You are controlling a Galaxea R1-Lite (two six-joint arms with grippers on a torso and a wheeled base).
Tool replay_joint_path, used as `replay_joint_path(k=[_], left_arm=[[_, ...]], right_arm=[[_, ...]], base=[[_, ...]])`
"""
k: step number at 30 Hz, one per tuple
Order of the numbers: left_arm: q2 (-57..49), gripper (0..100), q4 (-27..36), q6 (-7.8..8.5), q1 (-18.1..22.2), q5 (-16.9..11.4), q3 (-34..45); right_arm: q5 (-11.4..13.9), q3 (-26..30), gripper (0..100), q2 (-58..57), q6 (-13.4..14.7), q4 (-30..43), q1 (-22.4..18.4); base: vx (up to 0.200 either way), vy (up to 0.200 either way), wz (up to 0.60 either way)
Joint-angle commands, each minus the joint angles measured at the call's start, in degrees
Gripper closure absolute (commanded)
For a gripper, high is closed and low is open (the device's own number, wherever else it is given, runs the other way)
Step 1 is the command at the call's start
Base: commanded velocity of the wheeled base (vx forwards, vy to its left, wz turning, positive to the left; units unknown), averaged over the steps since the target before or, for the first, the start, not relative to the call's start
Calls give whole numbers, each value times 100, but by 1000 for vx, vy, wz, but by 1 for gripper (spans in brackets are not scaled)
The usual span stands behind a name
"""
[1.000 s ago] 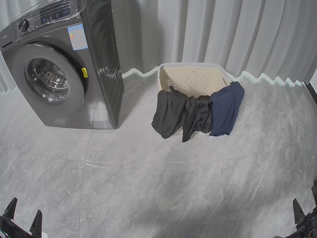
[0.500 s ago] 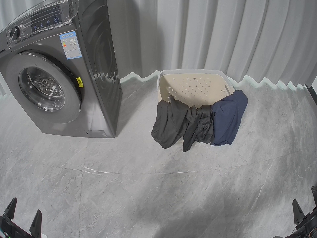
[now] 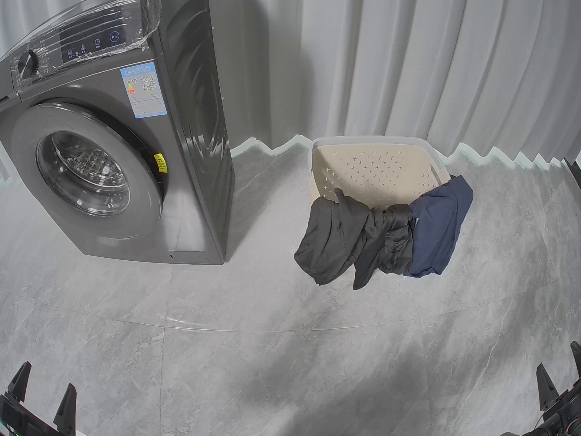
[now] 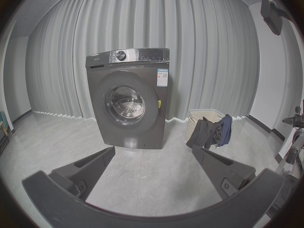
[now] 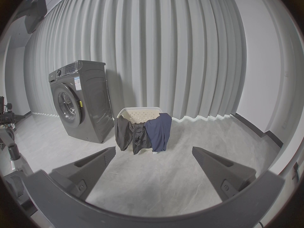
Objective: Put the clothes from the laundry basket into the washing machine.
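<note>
Over by the pale curtain [image 3: 393, 49], the laundry basket [image 3: 381, 171] is sitting on the grey floor [image 3: 272, 346], near the washing machine [image 3: 115, 152] but not touching it; the machine is standing on the robot's left, the basket more toward the middle.

The clothes are hanging over the basket's front rim, so they're half in and half out. A dark grey garment [image 3: 339, 243] is drooping down on the side nearer the machine, and a navy garment [image 3: 442, 228] is draping over the far corner. The two are touching where they meet, and both are trailing down close to the floor.

The machine's round door [image 3: 85, 168] is looking shut, with the drum showing through the glass.

As for the arms, the left claw [image 4: 152, 152] is hanging low with its fingers spread wide, gripping nothing and pointing roughly at the machine. The right claw [image 5: 153, 152] is doing the same thing, wide apart and empty, facing the basket with the clothes right ahead of it. Both are sitting well apart from the basket and the machine.
</note>
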Motion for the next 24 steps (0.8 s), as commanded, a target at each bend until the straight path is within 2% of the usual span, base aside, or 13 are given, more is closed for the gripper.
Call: replay_joint_path(k=[1,14,24], left_arm=[[-85,0,8,0,12,6,92],[-76,0,-1,-9,3,-20,92],[-85,0,8,-26,3,68,92]], right_arm=[[4,101,0,-85,-2,0,0],[4,101,0,-85,-2,0,0],[4,101,0,-85,-2,0,0]], base=[[0,-200,0],[0,-200,0],[0,0,0]])
